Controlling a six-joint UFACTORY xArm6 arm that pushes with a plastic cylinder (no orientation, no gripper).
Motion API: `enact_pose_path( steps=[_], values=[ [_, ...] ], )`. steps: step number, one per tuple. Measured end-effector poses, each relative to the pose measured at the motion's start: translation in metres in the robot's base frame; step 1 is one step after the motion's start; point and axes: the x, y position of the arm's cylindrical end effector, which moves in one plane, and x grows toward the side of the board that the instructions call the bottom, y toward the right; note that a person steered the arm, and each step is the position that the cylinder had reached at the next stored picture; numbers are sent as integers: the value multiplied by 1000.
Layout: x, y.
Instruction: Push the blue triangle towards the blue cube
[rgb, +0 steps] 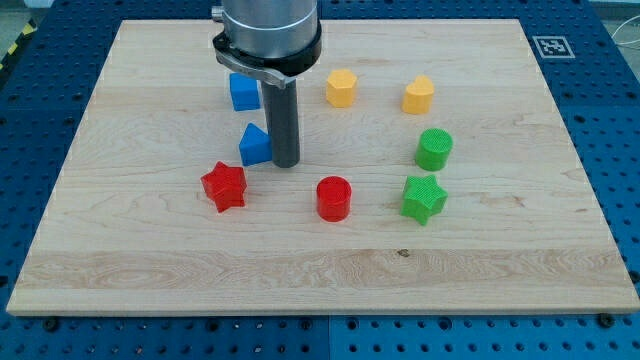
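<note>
The blue triangle (255, 146) lies left of the board's middle. The blue cube (243, 92) sits just above it, towards the view's top, partly hidden by the arm's head. My tip (286, 162) rests on the board right beside the blue triangle, at its right edge, touching or nearly touching it. The rod stands upright under the grey arm head (268, 35).
A red star (224, 186) lies below-left of the triangle, a red cylinder (334, 198) below-right. A yellow block (341, 88) and another yellow block (418, 95) sit top right. A green cylinder (434, 149) and green star (423, 198) are at right. The wooden board (500, 270) lies on a blue perforated table.
</note>
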Motion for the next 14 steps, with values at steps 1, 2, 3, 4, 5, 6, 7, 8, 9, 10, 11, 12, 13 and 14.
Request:
enact_pose_path(
  steps=[1,2,3,4,5,6,7,8,9,10,11,12,13,14],
  values=[
    [-5,0],
    [-6,0],
    [-6,0],
    [-8,0],
    [-8,0],
    [-8,-3],
    [-8,-4],
    [-10,-4],
    [-21,-4],
    [-25,-4],
    [-25,-4],
    [-26,-3],
    [-26,-22],
    [-26,-31]
  ],
)
